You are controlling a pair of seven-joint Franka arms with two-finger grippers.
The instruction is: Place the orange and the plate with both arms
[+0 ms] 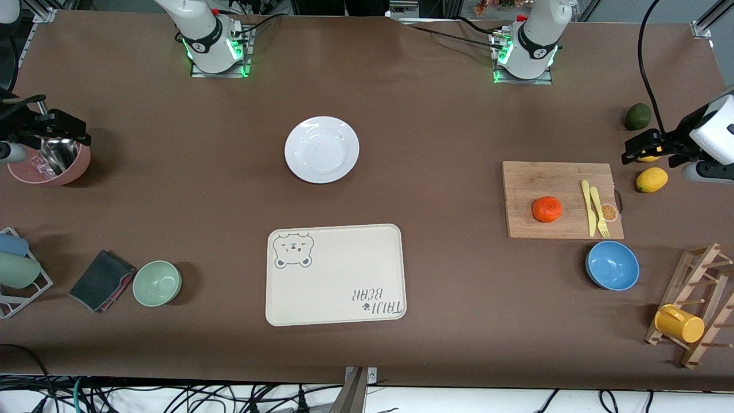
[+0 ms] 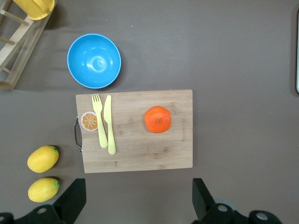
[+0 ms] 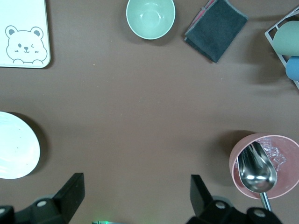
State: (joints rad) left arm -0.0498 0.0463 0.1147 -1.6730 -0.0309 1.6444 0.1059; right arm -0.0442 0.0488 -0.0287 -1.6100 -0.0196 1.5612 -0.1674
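Left claw (image 2: 135,205) up in the air at the left arm's end of the bench (image 1: 436,132), over bare bench surface beside the lemons (image 1: 652,179), fingers (image 2: 72,200) spread wide with nothing between them. Orange (image 1: 547,209) down on the wooden cutting board (image 1: 539,178), well apart from that claw and toward the middle of the bench from it, stem dimple facing up, slightly flattened and round, so no long axis to tell. Yellow fork (image 1: 600,212) and yellow knife (image 1: 588,207) side by side on the same board, between orange and claw, tines toward the front camera. Blue bowl (image 1: 612,265) just off the board's nearer edge.

Right claw (image 3: 135,205) up in the air at the right arm's end of the bench, over bare bench beside the pink bowl (image 1: 63,172) with its metal spoon (image 3: 256,170), fingers (image 3: 70,198) spread wide, holding nothing. Plate (image 1: 321,149) flat on the bench, right way up, well apart from that claw toward the bench's middle, round and so without any long axis. Cream tray (image 1: 338,269) with bear drawing nearer the front camera than the plate, its long side running along the bench. Green bowl (image 1: 157,283) and dark folded cloth (image 1: 102,280) beside each other, nearer the front camera than the right claw.
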